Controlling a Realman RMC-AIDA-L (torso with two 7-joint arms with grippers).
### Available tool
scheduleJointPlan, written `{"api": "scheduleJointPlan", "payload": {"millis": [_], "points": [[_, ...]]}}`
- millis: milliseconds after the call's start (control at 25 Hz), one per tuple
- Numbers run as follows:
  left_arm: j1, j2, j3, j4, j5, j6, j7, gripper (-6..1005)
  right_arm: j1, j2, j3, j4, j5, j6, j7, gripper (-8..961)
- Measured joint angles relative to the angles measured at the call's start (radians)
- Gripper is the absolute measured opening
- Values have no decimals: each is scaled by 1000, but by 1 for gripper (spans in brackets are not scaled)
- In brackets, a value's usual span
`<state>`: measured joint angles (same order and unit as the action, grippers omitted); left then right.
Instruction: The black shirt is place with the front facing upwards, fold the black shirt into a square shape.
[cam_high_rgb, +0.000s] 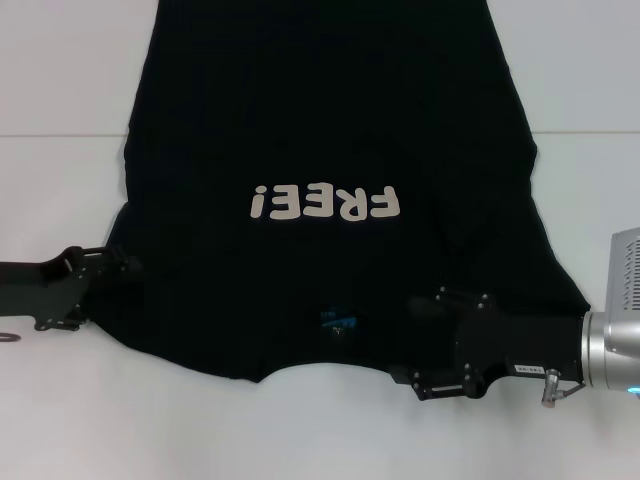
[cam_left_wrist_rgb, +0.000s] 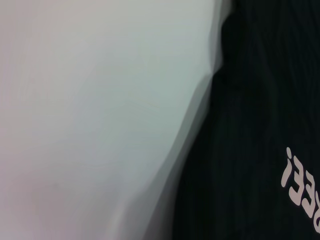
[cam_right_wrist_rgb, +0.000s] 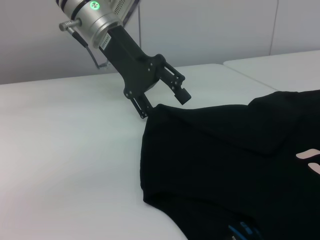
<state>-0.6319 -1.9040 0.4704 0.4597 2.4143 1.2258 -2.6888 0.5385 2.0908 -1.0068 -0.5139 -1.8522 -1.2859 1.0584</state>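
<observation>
The black shirt (cam_high_rgb: 330, 130) lies flat on the white table, front up, with its off-white "FREE!" lettering (cam_high_rgb: 325, 202) and its blue neck label (cam_high_rgb: 338, 322) towards me. My left gripper (cam_high_rgb: 118, 292) is low at the shirt's left shoulder edge. In the right wrist view the left gripper (cam_right_wrist_rgb: 163, 104) is open, with the shirt's corner (cam_right_wrist_rgb: 156, 109) touching its lower finger. My right gripper (cam_high_rgb: 408, 340) rests open over the right shoulder area near the collar. The left wrist view shows only the shirt's side edge (cam_left_wrist_rgb: 210, 125) and part of the lettering (cam_left_wrist_rgb: 300, 185).
The white table (cam_high_rgb: 300, 430) extends on all sides of the shirt. A seam (cam_high_rgb: 60, 134) crosses it at the far side. A second table top (cam_right_wrist_rgb: 280, 62) adjoins beyond the shirt in the right wrist view.
</observation>
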Motion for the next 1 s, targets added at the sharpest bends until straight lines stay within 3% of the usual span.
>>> {"api": "scheduleJointPlan", "payload": {"millis": [200, 640, 1000], "points": [[1, -5, 4, 12, -13, 9, 25, 884, 0, 0, 5, 0, 2, 0, 0, 957], [12, -10, 6, 24, -15, -3, 33, 696, 0, 0, 5, -4, 4, -8, 15, 958], [14, -10, 5, 24, -26, -9, 44, 338, 0, 0, 6, -6, 4, -12, 15, 957]]}}
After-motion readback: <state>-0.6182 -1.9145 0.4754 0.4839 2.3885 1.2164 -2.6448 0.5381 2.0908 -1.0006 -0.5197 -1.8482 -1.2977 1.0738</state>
